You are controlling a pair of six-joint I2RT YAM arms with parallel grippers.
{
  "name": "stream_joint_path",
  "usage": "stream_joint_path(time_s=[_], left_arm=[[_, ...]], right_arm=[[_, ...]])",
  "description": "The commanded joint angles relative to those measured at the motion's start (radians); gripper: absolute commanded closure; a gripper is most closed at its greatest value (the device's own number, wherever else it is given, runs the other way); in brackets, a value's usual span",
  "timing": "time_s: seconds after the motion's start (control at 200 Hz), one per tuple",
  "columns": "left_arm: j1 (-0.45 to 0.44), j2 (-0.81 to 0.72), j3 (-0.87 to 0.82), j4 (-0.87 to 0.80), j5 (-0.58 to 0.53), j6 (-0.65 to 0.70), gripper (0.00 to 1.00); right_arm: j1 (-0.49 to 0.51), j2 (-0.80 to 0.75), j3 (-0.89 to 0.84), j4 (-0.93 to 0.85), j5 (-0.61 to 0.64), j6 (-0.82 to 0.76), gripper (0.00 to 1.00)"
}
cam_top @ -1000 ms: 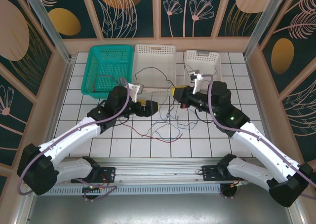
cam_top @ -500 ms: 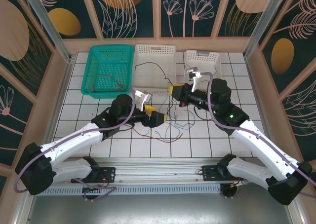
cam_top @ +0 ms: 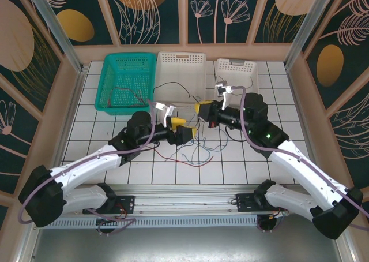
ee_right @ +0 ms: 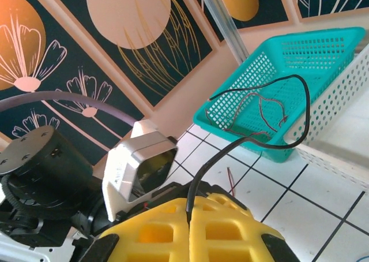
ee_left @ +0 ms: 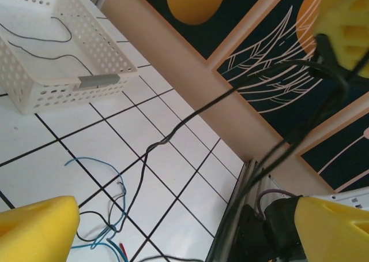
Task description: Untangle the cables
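The cables [ee_right: 307, 115] have a smooth, rubbery skin, a bit shiny. The green basket [ee_right: 271, 71] is hard plastic full of little holes, and the white basket [cam_top: 181, 59] is too. The floor tiles [cam_top: 277, 94] are white and glossy. The pads [ee_right: 230, 227] of the right gripper [ee_right: 189, 214] look soft and matt (like foam). The left arm [cam_top: 86, 161] has a shiny white plastic shell. The near rail [cam_top: 184, 220] is grey ridged metal.
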Motion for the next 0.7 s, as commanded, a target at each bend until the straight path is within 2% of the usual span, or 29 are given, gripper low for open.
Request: stream_joint_path(time_s=[0.0,0.13,0.22,0.355,0.44,0.636,0.696], left_arm=[[-0.005,0.018,0.020,0.079,0.028,-0.003,0.10],[-0.006,0.036,0.024,0.078,0.039,0.008,0.17],[-0.006,0.045,0.021,0.089,0.040,0.010,0.25],[-0.006,0.057,0.008,0.140,0.056,-0.006,0.43],[-0.007,0.072,0.007,0.162,0.073,-0.020,0.48],[-0.009,0.063,-0.002,0.169,0.070,-0.013,1.00],[-0.010,0.048,-0.007,0.152,0.057,0.001,1.00]], right_arm=[[-0.003,-0.008,-0.007,0.052,-0.024,0.015,1.00],[-0.003,-0.015,-0.011,0.055,-0.030,0.019,1.00],[-0.003,-0.015,-0.018,0.071,-0.046,0.030,1.00],[-0.003,-0.010,-0.037,0.102,-0.068,0.055,1.00],[-0.001,-0.005,-0.045,0.118,-0.076,0.065,1.00],[0.000,-0.013,-0.048,0.107,-0.053,0.060,1.00],[0.000,-0.020,-0.047,0.093,-0.032,0.055,1.00]])
